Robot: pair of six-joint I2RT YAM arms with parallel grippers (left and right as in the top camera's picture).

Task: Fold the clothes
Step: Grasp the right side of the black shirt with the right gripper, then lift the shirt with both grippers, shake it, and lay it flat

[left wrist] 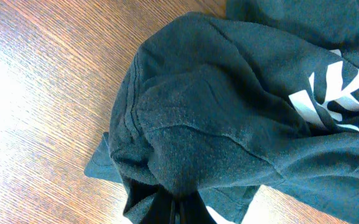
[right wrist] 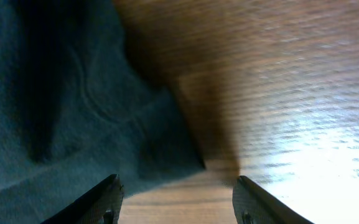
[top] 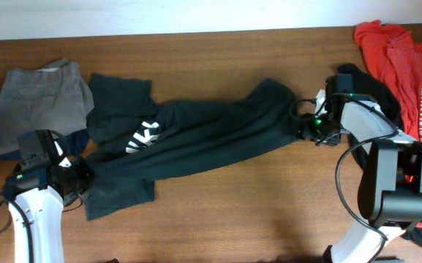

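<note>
The black T-shirt lies stretched in a long rumpled band across the middle of the wooden counter. It runs from about 8 o'clock up to about 3 o'clock, and its white print shows left of centre.

At the 8 o'clock end, the left arm reaches in from the counter's near edge. The left jaws are closed tight on a bunched fold of the T-shirt. In the left wrist view, the fabric gathers into a dark pinch at 6 o'clock, with the print at 3 o'clock and bare wood at 9 o'clock.

At the 3 o'clock end, the right arm sits just beside the shirt's far end. The right jaws stand wide apart and hold nothing. In the right wrist view, the two fingers are spread at the bottom. The shirt's edge fills the left side, with a corner of it lying on the counter between them.

Grey trousers lie at 10 o'clock. A red shirt with white lettering lies at 2 o'clock.
</note>
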